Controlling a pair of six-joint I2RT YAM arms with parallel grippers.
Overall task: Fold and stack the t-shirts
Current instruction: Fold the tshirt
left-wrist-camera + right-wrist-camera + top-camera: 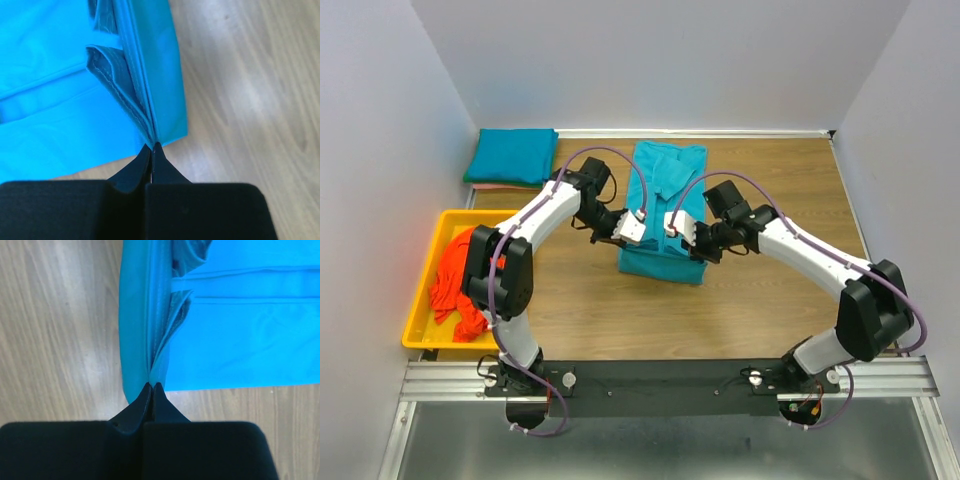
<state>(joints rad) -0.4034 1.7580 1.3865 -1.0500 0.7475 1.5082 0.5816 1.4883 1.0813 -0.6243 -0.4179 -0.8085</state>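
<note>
A teal-blue t-shirt [665, 190] lies as a long folded strip in the middle of the wooden table. Both grippers pinch its near end, lifting the cloth into a ridge. My left gripper [617, 243] is shut on the shirt's left edge [150, 120], where layers of fabric gather at the fingertips [152, 146]. My right gripper [704, 250] is shut on the shirt's right edge [150, 350], the cloth bunching right at its tips [152, 385]. Another teal t-shirt [512, 156] sits folded at the back left. Orange-red t-shirts [458, 280] lie crumpled in a tray.
The yellow plastic tray [417, 325] stands at the left edge, beside the left arm. White walls close in the table at the left, back and right. A pinkish edge [495, 185] shows under the folded teal shirt. Bare wood [770, 190] lies right of the strip.
</note>
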